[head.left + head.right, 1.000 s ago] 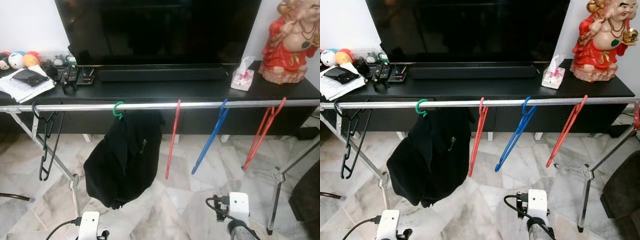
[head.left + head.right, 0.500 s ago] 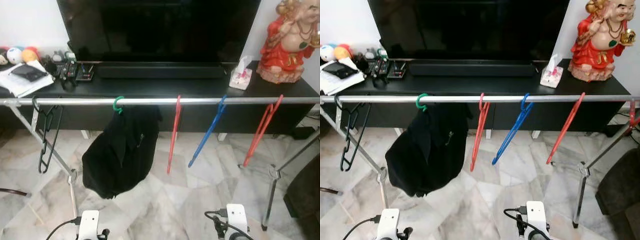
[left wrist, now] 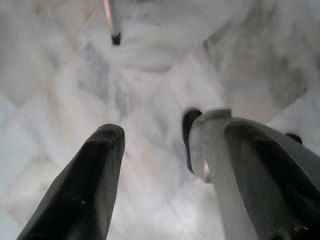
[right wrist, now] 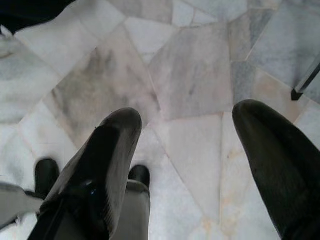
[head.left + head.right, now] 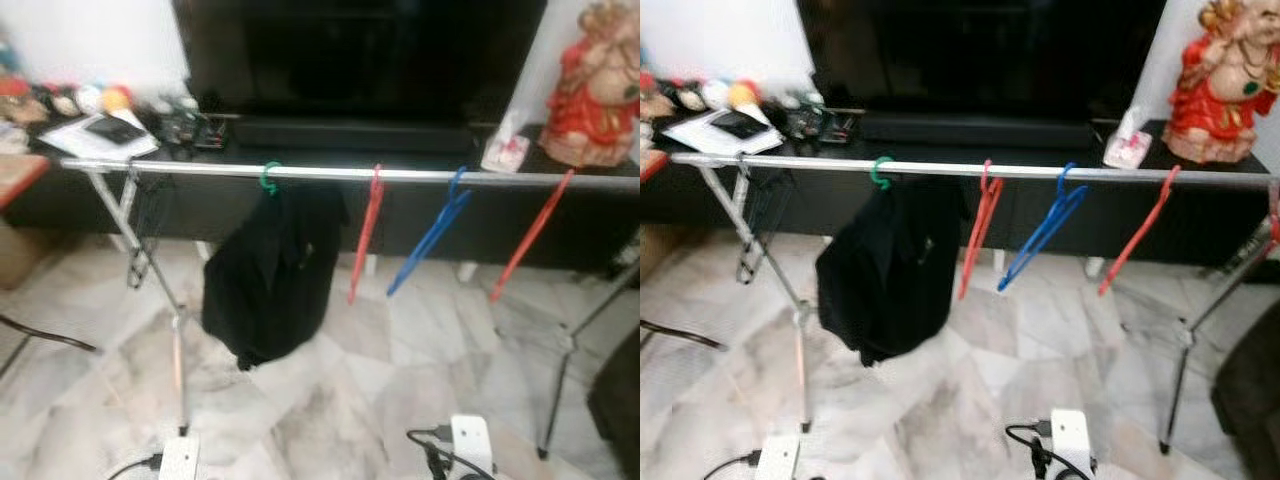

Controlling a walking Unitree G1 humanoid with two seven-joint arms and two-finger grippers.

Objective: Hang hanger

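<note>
A silver rail (image 5: 330, 174) runs across in front of me on folding legs. From it hang a black hanger (image 5: 140, 230) at the left end, a green hanger (image 5: 268, 178) carrying a black garment (image 5: 270, 270), a red hanger (image 5: 365, 240), a blue hanger (image 5: 430, 245) and another red hanger (image 5: 530, 235) at the right. Both arms hang low. My left gripper (image 3: 170, 150) is open over the marble floor with nothing in it. My right gripper (image 4: 187, 125) is open too, also over bare floor.
Behind the rail stands a black TV bench (image 5: 400, 185) with a large TV (image 5: 360, 60), a red statue (image 5: 600, 95), a tissue pack (image 5: 505, 150) and papers (image 5: 105, 135). The rack's legs (image 5: 170, 320) reach the floor. A dark seat (image 5: 620, 400) is at the right.
The whole picture has shifted right and blurred, so the camera has turned left. The hangers and garment stay where they were on the rail.
</note>
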